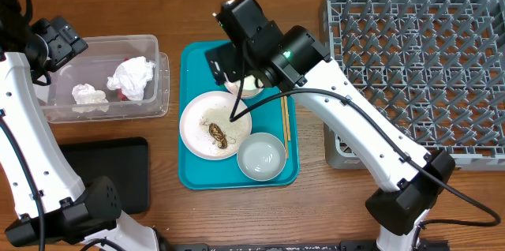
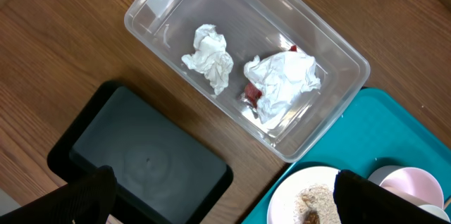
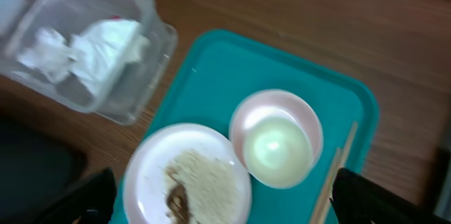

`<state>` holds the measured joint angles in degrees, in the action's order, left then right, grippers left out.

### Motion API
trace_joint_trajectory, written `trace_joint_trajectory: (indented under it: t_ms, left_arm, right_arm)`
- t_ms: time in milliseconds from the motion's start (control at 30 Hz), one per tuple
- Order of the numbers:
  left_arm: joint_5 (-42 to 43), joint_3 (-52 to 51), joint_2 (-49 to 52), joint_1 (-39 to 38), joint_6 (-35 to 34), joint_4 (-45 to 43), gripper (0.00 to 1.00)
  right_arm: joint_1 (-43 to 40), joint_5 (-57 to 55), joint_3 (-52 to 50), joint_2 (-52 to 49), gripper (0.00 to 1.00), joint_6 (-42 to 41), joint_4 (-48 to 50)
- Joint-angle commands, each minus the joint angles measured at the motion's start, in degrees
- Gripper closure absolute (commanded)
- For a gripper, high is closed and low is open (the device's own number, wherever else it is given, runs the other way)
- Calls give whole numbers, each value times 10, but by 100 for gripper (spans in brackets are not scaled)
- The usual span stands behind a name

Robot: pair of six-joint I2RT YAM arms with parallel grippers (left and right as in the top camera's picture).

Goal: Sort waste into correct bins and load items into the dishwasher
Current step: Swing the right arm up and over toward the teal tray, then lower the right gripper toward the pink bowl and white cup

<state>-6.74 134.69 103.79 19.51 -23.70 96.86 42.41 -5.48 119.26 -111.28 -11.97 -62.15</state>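
On the teal tray, the round plate [image 1: 197,121] carries rice grains [image 3: 204,175] and a brown food scrap [image 1: 218,134]. Behind it the white cup [image 3: 278,150] sits inside the small pink bowl [image 3: 243,122]. The larger whitish bowl [image 1: 261,157] is at the tray's front, and the chopsticks [image 1: 285,118] lie along its right side. My right gripper [image 1: 237,73] hangs open and empty above the plate and pink bowl. The clear tub [image 1: 154,85] holds two crumpled tissues [image 2: 209,58] [image 2: 285,83] and a red wrapper [image 2: 252,95]. My left gripper [image 1: 55,46] hovers open high over the tub's left end.
The flat black tray [image 1: 102,172] lies in front of the tub. The teal tray [image 1: 197,54] sits mid-table. The grey dish rack [image 1: 418,69] fills the right side and holds nothing. Bare wood shows between the teal tray and the rack.
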Motion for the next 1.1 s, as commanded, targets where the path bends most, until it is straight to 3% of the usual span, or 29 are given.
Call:
trace_joint_trajectory:
  t_ms: [0, 167, 333, 633, 833, 1067]
  left_arm:
    - [-7, 0, -1, 0, -5, -1, 0]
    - [-7, 0, -1, 0, -5, -1, 0]
    - [-7, 0, -1, 0, -5, -1, 0]
    - [-7, 0, -1, 0, -5, -1, 0]
    - [-7, 0, -1, 0, -5, -1, 0]
    - [-7, 0, -1, 0, -5, -1, 0]
  right_arm:
    - [3, 52, 19, 1, 0, 0, 27]
    - [3, 55, -9, -1, 0, -2, 63]
    - [3, 169, -36, -2, 0, -4, 66]
    - [3, 172, -36, -21, 0, -5, 59]
    - [3, 217, -36, -44, 0, -111, 49]
    - [1, 199, -36, -44, 0, -112, 74]
